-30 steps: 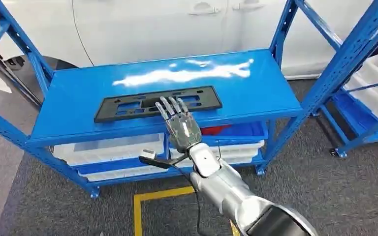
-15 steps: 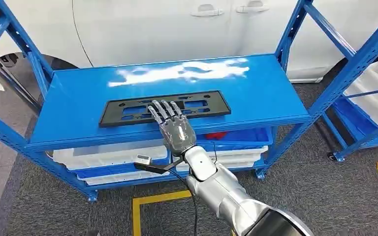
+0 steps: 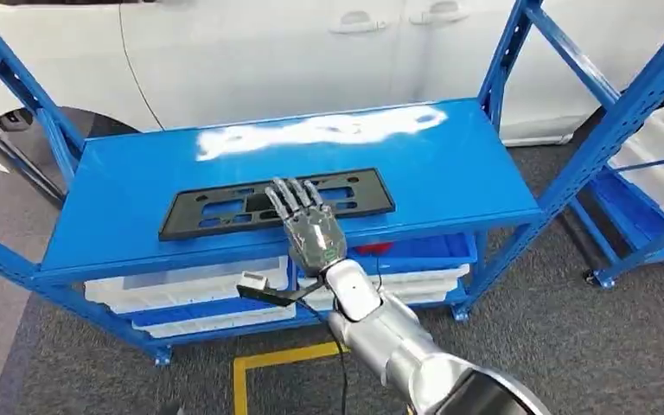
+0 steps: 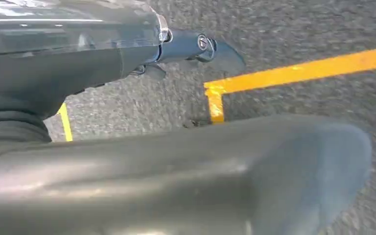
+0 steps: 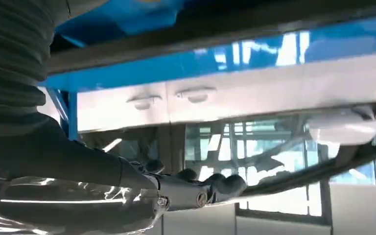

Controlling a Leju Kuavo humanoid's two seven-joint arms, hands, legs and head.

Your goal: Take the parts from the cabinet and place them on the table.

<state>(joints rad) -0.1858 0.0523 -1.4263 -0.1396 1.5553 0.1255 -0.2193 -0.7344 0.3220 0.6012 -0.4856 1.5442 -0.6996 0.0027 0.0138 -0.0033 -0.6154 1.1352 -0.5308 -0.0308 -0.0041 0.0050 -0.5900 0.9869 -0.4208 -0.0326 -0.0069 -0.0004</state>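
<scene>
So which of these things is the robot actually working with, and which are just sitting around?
Part of the job:
- black plastic frame on the blue rack's top shelf
- right hand, fingers spread over the frame's near edge

Just lying about:
- white and blue bins on the lower shelves
- white car behind
- second blue rack
- yellow floor tape

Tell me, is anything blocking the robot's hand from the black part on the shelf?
Nothing visible does. The right hand is open with its fingers spread right over the near edge of the black part, which lies flat and alone on the blue shelf.
</scene>
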